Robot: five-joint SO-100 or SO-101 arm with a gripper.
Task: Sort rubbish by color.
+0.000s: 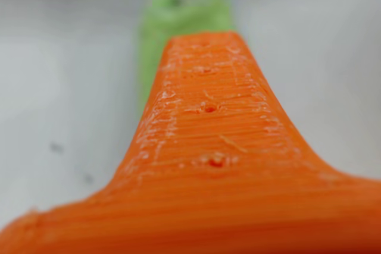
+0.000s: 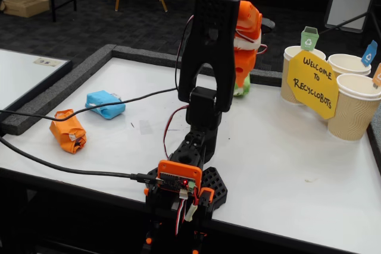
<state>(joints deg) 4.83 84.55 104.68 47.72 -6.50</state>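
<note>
Green wad (image 2: 241,89) not gripped yet — mid-sort, upper centre of the fixed view.
Gripper (image 2: 242,82) seems part open by it just above the table (image 2: 286,159); orange wad (image 2: 68,131) and blue wad (image 2: 105,104) wait far left. Next move probably closes on it, then carries it to the cups (image 2: 352,106) at right — matching the colour flag.

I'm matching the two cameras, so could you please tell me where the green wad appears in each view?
Wrist view: the green wad sits top centre, blurred, just beyond the orange finger.
Fixed view: only a sliver of it shows at the table's far edge, below the gripper, left of the cups.
Shared landmark: the orange finger.
</note>
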